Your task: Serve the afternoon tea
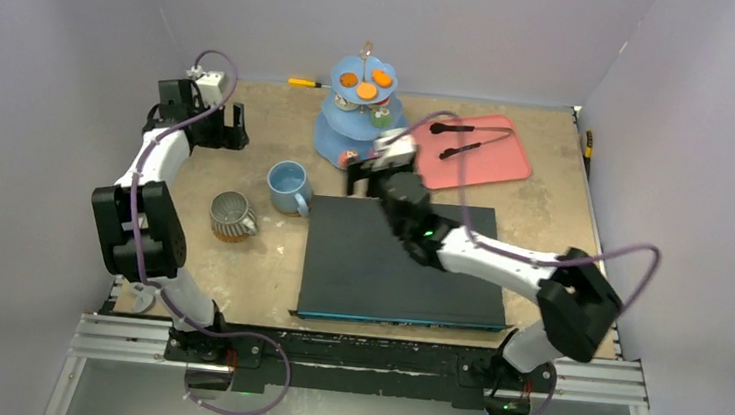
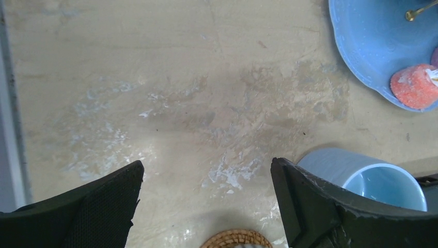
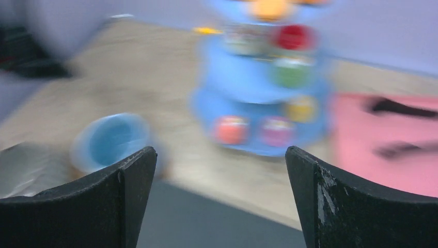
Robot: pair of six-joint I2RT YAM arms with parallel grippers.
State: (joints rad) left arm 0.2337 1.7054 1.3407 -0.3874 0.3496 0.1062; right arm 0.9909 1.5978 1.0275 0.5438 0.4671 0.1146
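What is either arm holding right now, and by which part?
Nothing is held. The left gripper and the right gripper are both open and empty.

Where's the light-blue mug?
Top view: the light-blue mug stands left of centre, by the far-left corner of the black mat, between the ribbed grey cup and the three-tier stand.

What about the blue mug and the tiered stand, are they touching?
Apart. The left wrist view shows a strip of table between the mug and the stand bottom plate.
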